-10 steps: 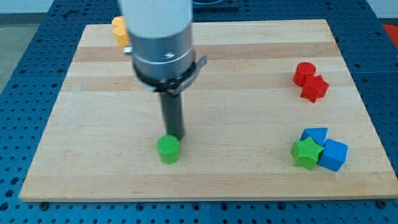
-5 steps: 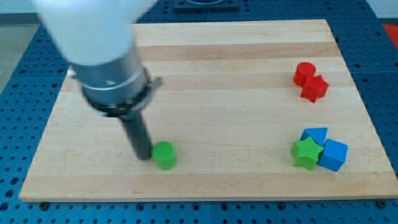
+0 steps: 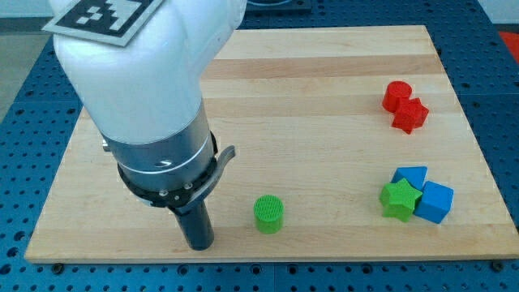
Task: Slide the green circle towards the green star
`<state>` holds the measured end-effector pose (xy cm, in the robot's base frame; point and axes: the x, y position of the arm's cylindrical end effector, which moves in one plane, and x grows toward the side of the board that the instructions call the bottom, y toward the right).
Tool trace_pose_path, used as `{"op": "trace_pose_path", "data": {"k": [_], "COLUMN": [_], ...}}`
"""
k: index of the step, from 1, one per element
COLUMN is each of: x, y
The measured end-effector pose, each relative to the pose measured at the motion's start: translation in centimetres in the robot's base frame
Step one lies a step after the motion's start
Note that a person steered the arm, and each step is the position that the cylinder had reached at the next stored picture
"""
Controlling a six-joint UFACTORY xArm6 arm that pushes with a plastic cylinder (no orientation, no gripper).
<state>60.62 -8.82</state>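
In the camera view, my tip (image 3: 200, 244) is set down near the table's (image 3: 324, 73) bottom edge, to the left of the green circle (image 3: 269, 214) and apart from it, a placement judged to suit a rightward push. Nothing is grasped; the rod has no jaws. The green star (image 3: 401, 199) is seen far right, touching two blue blocks (image 3: 435, 202).

No words or numbers can be read anywhere. The white arm housing (image 3: 138, 73) carries only a black-and-white square-patterned marker (image 3: 101, 15).
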Motion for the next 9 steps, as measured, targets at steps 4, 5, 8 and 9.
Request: {"op": "trace_pose_path", "data": {"k": [4,5,8,9], "x": [-2.0,-2.0,-6.7,-6.8], "y": [4.5,4.7,15.2,15.1]}}
